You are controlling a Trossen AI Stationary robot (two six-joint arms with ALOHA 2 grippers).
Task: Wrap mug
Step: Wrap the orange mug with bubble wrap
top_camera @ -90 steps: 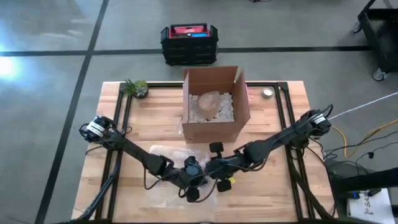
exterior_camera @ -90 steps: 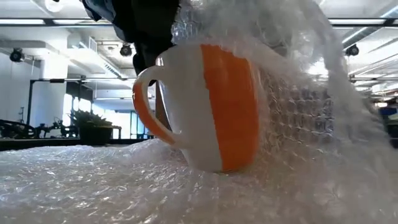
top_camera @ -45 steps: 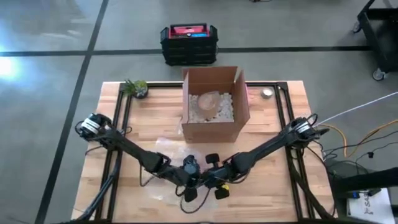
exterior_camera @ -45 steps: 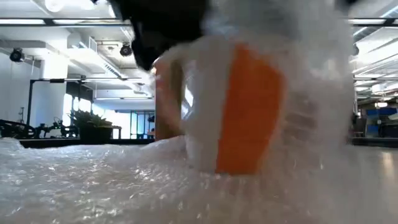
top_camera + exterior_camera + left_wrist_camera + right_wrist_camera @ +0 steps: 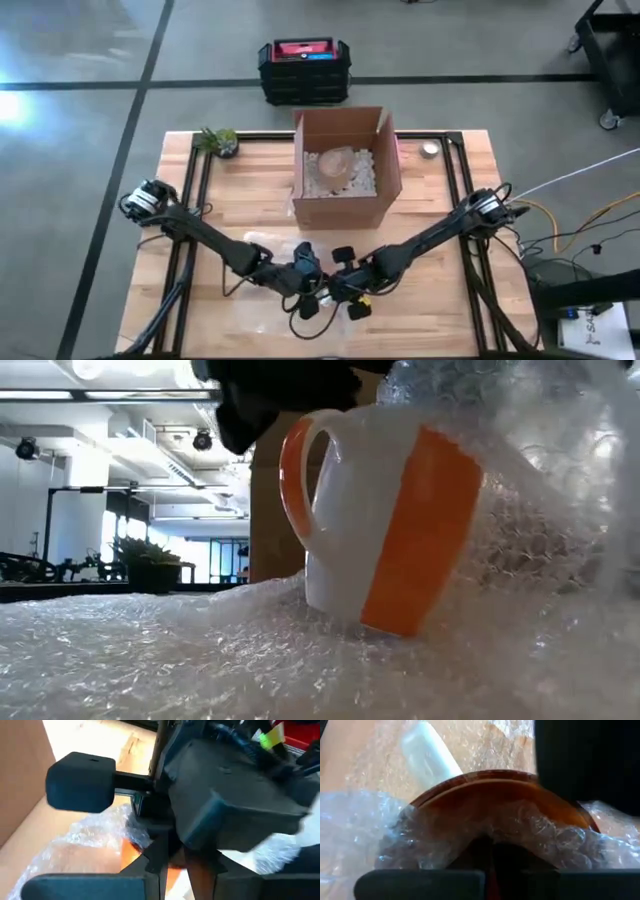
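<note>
A white mug with an orange stripe and orange handle [image 5: 390, 520] stands tilted on a sheet of bubble wrap [image 5: 150, 650] near the table's front edge. Its top leans toward the table's right and the handle side of its base is raised. Wrap is draped over its right side and top. My left gripper [image 5: 306, 283] is at the mug's top by the handle. My right gripper [image 5: 347, 283] points down on the right, where wrap lies over the mug's near rim [image 5: 495, 827]. My left gripper comes down on the mug's rim beside the handle [image 5: 305, 415]. The gripper's own body hides how its fingers sit there. The mug is tilted below it, the far side of its base on the wrap. My right gripper has the bubble wrap's raised part [image 5: 420, 835], drawn over the mug's rim. Its fingers point steeply down at the mug, and they hide the contact.
An open cardboard box [image 5: 345, 165] with white filling stands behind the mug at the table's middle. A small potted plant [image 5: 220, 140] is at the far left corner and a small round object [image 5: 430, 150] at the far right. A black case [image 5: 305, 68] sits on the floor beyond.
My right gripper has gone toward the table's left and near edge, bringing the wrap farther over the mug. The mug has shifted a little toward the table's right. It has tipped from upright to leaning right, and the handle side of its base has risen.
</note>
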